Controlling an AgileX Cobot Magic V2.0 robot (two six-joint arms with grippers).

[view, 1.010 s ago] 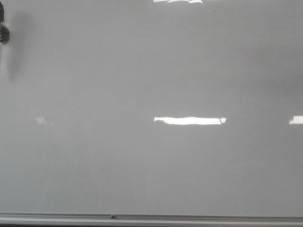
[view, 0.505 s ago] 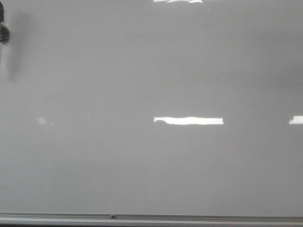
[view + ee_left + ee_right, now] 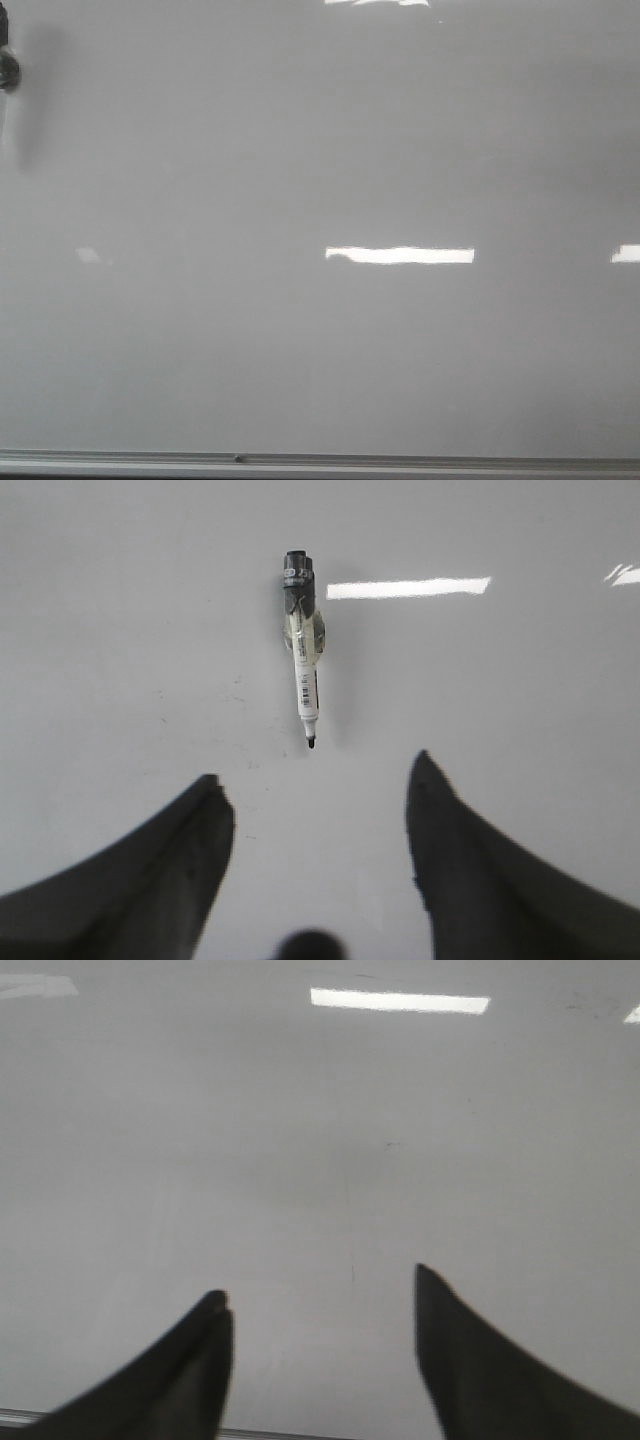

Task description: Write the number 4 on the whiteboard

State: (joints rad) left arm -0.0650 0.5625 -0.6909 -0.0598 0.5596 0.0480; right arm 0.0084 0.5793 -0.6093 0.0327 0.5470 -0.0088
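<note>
Your front camera looks forward over the whiteboard [image 3: 320, 340], its frame at the near edge. Both wrist cameras look down at that same board from closer in.

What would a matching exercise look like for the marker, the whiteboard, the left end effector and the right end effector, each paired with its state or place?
Column one:
1. marker
2. whiteboard
3. left end effector
4. right end effector

Column two:
A. open, nothing but bare board ahead of it
B. no number written on it
C. lying uncapped on the board, held by nothing
D. open, with the pen lying ahead of its fingers

Pairs: 1-C, 2-B, 3-D, 4-A
</note>
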